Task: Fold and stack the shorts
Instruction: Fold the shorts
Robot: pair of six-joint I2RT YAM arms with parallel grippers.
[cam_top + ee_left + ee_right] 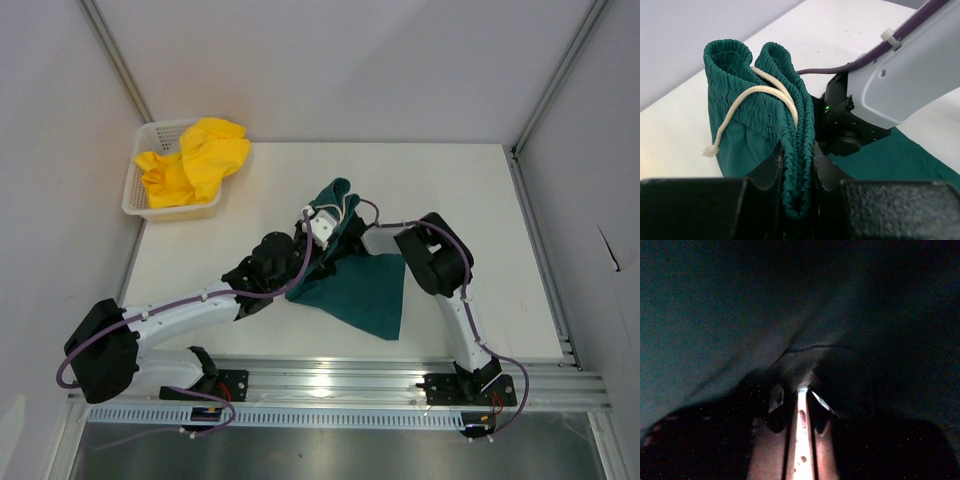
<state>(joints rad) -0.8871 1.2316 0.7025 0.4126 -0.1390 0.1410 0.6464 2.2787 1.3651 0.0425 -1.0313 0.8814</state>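
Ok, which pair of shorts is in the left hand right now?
The dark teal-green shorts, waistband pinched in the left hand; the yellow shorts lie draped over the basket.

Both arms reach inward from their bases at the near edge and meet over the middle of the surface. The left arm (180, 318) stretches low and rightward; its gripper (797, 172) has the jaws pinched on the gathered waistband of the green shorts (765, 105). The right arm (450, 300) bends at the elbow, its gripper (801, 405) buried in cloth, jaws a narrow slit apart.
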